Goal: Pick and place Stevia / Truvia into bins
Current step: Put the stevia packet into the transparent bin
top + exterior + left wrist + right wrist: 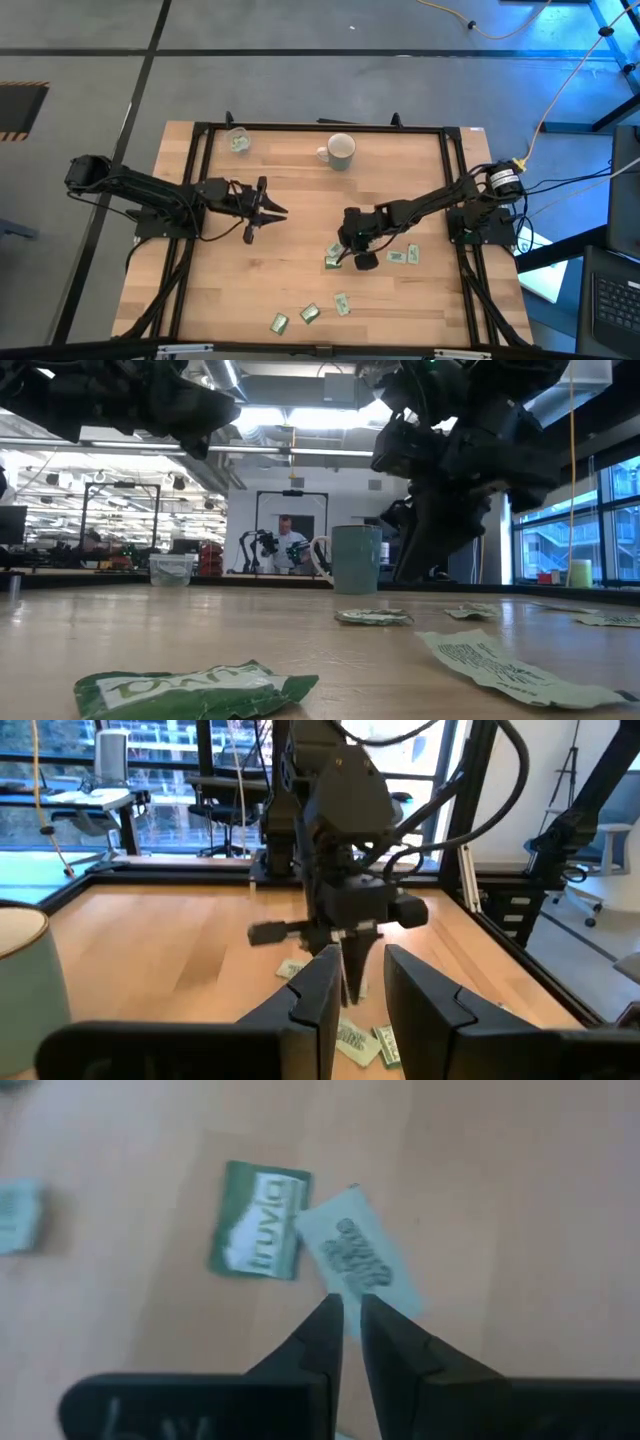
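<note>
1. From overhead I get even, soft light on the table (300, 250); a blue cast washes the floor at the right.
2. My low view is backlit by ceiling lamps and windows, and the nearest sachet (195, 692) is blurred.
3. The right wrist picture is soft all over, with faint shadows.

text: "truvia" | on: green sachet (259, 1220) on the table; neighbouring pale sachet (357, 1260) print unreadable
</note>
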Robot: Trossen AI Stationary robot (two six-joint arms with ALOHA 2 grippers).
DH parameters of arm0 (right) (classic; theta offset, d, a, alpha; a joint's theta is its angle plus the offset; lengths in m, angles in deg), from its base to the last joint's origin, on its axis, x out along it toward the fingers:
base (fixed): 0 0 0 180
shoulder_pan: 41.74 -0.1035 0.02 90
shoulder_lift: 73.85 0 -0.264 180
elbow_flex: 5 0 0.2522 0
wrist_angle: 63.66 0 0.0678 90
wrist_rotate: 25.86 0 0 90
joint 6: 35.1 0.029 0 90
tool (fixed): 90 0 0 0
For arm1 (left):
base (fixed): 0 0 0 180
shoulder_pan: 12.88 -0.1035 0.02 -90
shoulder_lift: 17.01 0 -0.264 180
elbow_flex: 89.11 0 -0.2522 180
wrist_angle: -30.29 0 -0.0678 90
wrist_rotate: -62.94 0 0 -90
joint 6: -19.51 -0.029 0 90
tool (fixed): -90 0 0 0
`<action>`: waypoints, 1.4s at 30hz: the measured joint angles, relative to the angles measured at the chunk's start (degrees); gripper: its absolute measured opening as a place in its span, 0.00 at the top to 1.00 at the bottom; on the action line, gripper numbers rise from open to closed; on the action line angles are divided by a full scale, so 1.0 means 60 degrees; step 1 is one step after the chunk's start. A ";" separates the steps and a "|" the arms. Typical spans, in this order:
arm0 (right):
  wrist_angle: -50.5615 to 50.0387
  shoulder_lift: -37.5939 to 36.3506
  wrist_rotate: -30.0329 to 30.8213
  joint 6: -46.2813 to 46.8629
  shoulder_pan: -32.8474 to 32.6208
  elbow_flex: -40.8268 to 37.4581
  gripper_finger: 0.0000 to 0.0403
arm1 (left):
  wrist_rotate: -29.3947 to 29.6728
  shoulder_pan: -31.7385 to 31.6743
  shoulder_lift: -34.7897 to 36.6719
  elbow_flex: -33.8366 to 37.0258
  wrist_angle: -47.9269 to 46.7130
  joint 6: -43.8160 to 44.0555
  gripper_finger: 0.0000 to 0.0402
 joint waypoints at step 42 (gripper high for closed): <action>0.0122 0.0114 0.0658 0.0393 -0.0188 -0.0004 0.69 | 0.0022 0.0000 0.0000 0.0000 -0.0313 -0.0095 0.81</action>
